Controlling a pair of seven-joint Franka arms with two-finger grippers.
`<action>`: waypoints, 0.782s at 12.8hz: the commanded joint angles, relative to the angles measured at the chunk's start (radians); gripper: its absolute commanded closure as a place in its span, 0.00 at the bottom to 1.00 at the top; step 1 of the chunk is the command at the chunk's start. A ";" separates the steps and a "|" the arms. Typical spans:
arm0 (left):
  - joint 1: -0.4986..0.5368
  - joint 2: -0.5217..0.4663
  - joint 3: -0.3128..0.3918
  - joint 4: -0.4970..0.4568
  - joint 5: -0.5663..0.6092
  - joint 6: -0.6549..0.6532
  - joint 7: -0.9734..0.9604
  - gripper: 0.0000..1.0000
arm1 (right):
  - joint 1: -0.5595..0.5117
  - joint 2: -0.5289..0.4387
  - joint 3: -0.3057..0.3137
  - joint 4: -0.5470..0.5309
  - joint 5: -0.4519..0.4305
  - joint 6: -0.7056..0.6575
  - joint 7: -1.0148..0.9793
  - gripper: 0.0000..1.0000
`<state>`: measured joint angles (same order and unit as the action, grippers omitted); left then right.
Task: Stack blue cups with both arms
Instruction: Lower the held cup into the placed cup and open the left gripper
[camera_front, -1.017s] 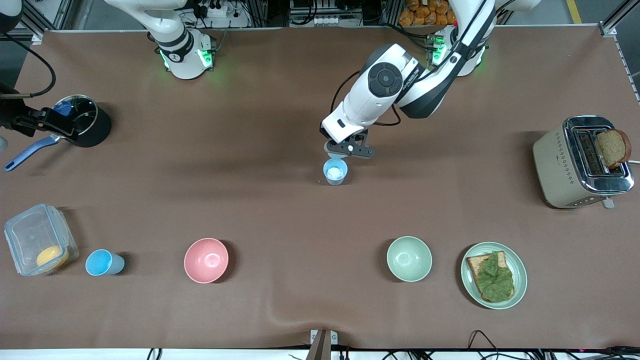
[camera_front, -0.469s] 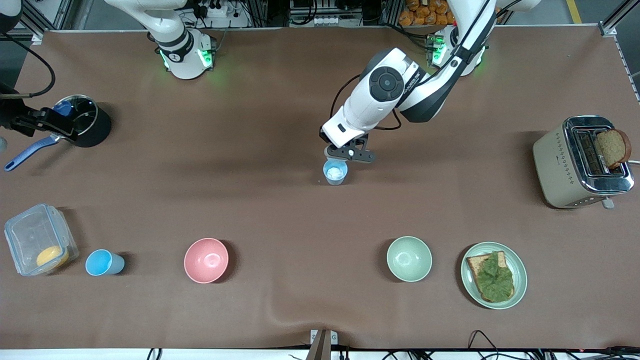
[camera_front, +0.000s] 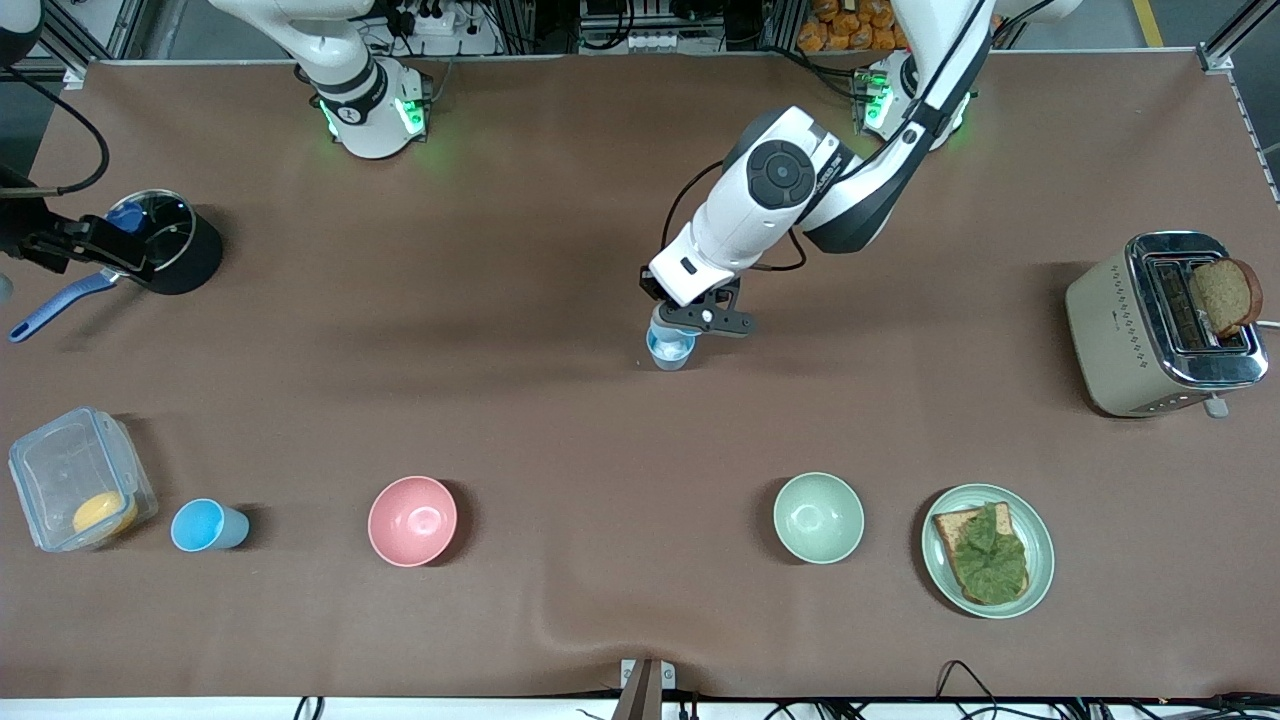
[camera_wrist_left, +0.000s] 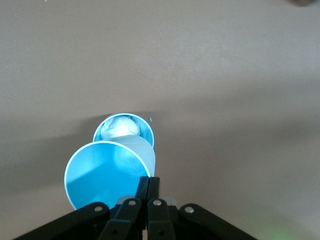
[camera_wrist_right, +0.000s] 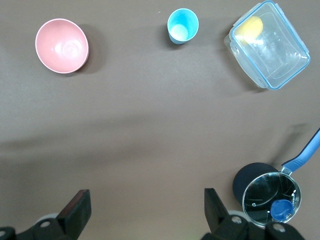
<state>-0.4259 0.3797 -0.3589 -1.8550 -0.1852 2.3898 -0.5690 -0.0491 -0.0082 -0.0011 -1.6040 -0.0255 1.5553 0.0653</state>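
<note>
- A bright sky-blue plastic tumbler (camera_front: 208, 526) stands beside a clear lidded container (camera_front: 80, 478), nearest the front camera.
- Mid-table, the left gripper (camera_front: 690, 318) pinches a tilted blue cup (camera_wrist_left: 109, 172) over a pale grey-blue tumbler (camera_wrist_left: 123, 129).
- The right gripper (camera_wrist_right: 145, 210) waits, fingers spread, above the table's right-arm end.

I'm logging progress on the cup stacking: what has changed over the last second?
The left gripper, shut on a bright blue cup, has moved sideways over the pale cup at mid-table, now covering most of it; the cup is not let go. The right gripper stays open and waiting. The other sky-blue cup, pink bowl and green bowl have not moved.
</note>
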 joint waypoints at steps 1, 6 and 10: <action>-0.027 0.025 0.015 0.025 0.029 0.023 -0.011 1.00 | -0.021 -0.006 0.012 0.006 -0.007 -0.018 -0.002 0.00; -0.031 0.025 0.038 0.023 0.050 0.032 -0.003 1.00 | -0.026 -0.004 0.012 0.006 -0.007 -0.020 -0.009 0.00; -0.031 0.025 0.043 0.022 0.064 0.032 -0.003 0.78 | -0.032 -0.004 0.012 0.006 -0.007 -0.023 -0.010 0.00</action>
<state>-0.4431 0.3949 -0.3280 -1.8529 -0.1441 2.4180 -0.5686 -0.0589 -0.0082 -0.0045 -1.6040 -0.0255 1.5452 0.0650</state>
